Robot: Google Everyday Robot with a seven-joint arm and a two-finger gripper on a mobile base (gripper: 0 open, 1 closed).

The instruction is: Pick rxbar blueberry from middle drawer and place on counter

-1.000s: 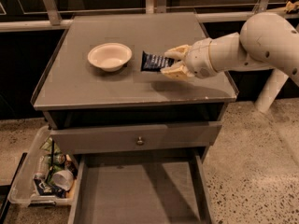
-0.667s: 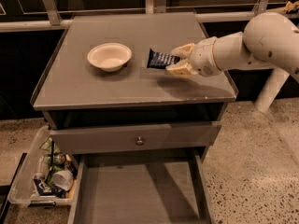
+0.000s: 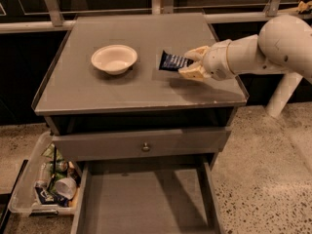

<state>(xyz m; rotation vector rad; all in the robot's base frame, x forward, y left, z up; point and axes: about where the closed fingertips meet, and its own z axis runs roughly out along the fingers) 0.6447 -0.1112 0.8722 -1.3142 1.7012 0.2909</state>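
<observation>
- Over the right half of the counter (image 3: 141, 94), the tool (image 3: 189, 62) is seen at the end of a white arm (image 3: 253, 50) that reaches in from the right.
- Its two pale fingers (image 3: 193, 73) are opening around one end of the blueberry bar (image 3: 171, 61), whose dark navy wrapper points left toward a white bowl (image 3: 114, 59).
- The bar is near the bowl but apart from it; whether it touches the counter cannot be told.
- Below, the middle drawer (image 3: 146, 204) is pulled out, its flat grey floor in view.
- A drawer front (image 3: 107, 146) with a round knob (image 3: 145, 147) is seen above it.
- A clear bin (image 3: 27, 179) of clutter is set on the floor at left.
</observation>
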